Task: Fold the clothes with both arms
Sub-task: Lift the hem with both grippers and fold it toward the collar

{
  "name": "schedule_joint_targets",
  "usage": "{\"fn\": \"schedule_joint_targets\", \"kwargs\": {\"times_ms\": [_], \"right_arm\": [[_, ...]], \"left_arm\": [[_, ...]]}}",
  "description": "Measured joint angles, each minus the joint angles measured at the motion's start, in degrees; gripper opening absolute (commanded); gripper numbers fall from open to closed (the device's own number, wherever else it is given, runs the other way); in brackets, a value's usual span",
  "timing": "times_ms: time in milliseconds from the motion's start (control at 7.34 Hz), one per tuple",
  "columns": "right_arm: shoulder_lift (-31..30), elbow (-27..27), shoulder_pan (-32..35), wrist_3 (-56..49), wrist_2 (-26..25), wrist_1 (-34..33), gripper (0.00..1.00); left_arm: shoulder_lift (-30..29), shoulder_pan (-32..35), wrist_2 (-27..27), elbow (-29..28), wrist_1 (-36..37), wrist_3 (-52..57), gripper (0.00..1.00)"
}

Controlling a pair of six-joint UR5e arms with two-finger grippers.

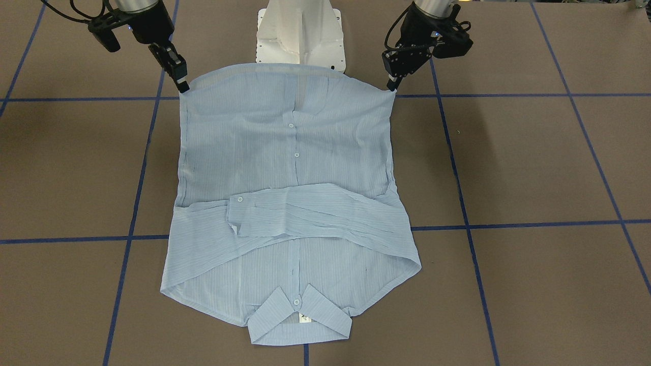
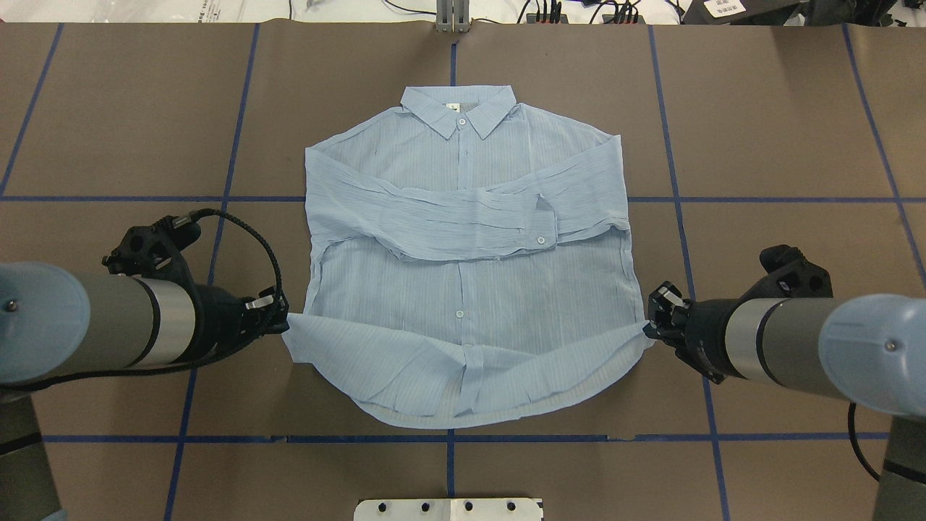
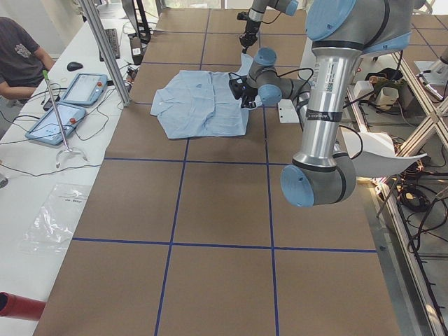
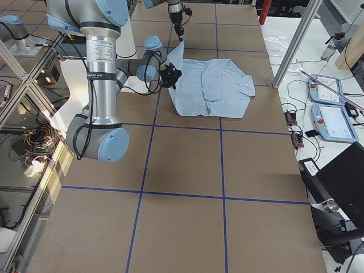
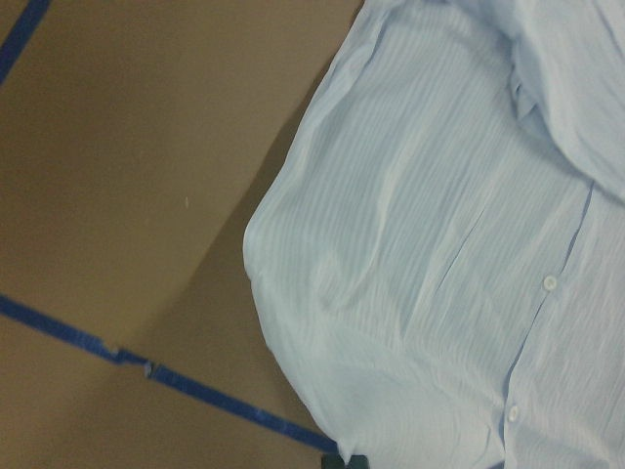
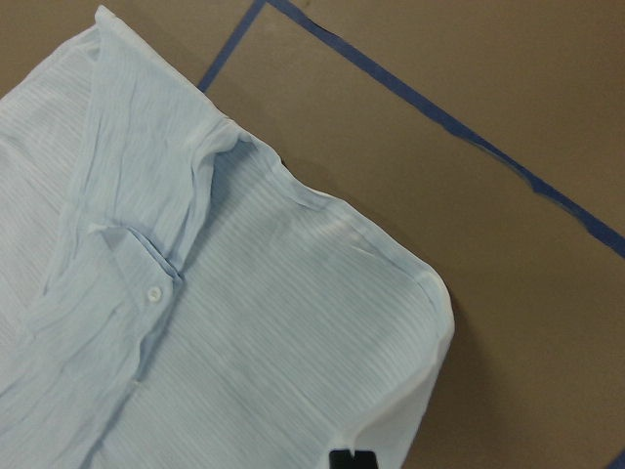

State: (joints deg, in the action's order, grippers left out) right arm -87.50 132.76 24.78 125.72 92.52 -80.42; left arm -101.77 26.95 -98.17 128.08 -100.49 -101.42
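The light blue striped shirt [image 1: 290, 168] lies front up on the brown table, with its collar [image 2: 457, 108] on the far side from the robot and both sleeves folded across the chest. My left gripper [image 2: 283, 318] is shut on the hem corner on its side and holds it well off the table; it also shows in the front-facing view [image 1: 390, 86]. My right gripper [image 2: 649, 329] is shut on the other hem corner [image 1: 183, 87]. The hem is stretched between them. Both wrist views show the cloth [image 5: 439, 254] [image 6: 225, 322] hanging from the fingertips.
The white pedestal base [image 1: 300, 35] stands just behind the raised hem. Blue tape lines [image 2: 452, 438] cross the brown table cover. In the exterior left view a person [image 3: 17, 52] sits at a side bench with two tablets [image 3: 77, 87].
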Motion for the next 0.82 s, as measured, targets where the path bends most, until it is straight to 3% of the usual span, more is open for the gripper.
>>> {"fn": "schedule_joint_targets", "kwargs": {"times_ms": [545,817], "right_arm": [[12.5,-13.1,11.5,-7.1,1.0,-4.5,0.00],[19.2,-20.3,14.6,-9.5,1.2,-6.3,0.00]], "left_arm": [[-10.8,7.1,0.0,-13.2,-0.2,2.4,0.00],[-13.3,10.6,0.0,-20.2,-3.3,6.7,0.00]]}}
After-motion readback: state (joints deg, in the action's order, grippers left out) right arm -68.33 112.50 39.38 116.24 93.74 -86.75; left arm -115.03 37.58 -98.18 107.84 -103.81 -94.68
